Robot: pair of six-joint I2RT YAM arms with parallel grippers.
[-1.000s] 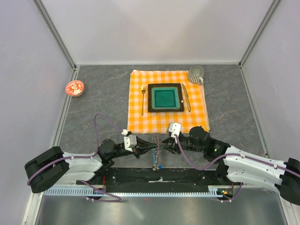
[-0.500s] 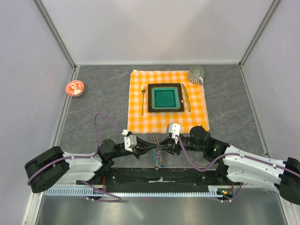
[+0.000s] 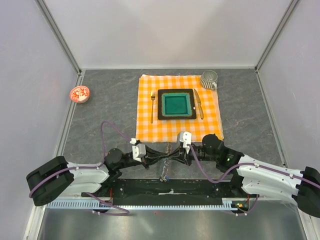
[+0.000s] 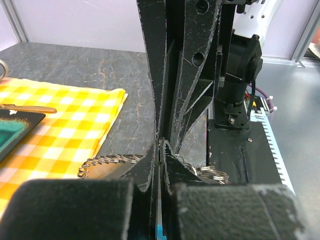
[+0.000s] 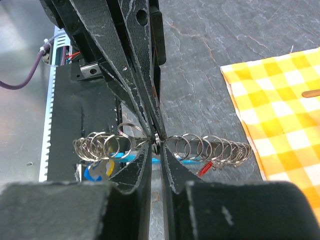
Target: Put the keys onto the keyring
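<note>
Overhead, arms: left gripper (image 3: 164,155) and right gripper (image 3: 174,153) meet tip to tip above the near edge of the table (image 3: 100,115), just below the checked cloth (image 3: 150,127).
Overhead, keyring: the keyring (image 3: 164,172) shows as a silvery string running through the meeting point and on toward the arm bases, with a speck of blue at its near end.
Overhead, setting: on the cloth, a dark square plate (image 3: 161,105) lies between a fork (image 3: 152,106) and a knife (image 3: 198,103). A mug (image 3: 209,79) stands at the cloth's far right corner, and a red-and-white dish (image 3: 79,93) sits well apart at the left.
Left wrist, jaws: clenched on a loop of the keyring (image 4: 107,161), whose coils trail out to either side.
Right wrist, jaws: drawn in on a loop at the middle of the keyring (image 5: 215,147), with a thin slit left between the fingers further back.
Right wrist, keys: blue and yellow heads of the keys (image 5: 97,170) lie under the left coils beside a cyan clip (image 5: 125,157). A red one shows under the right coils.
</note>
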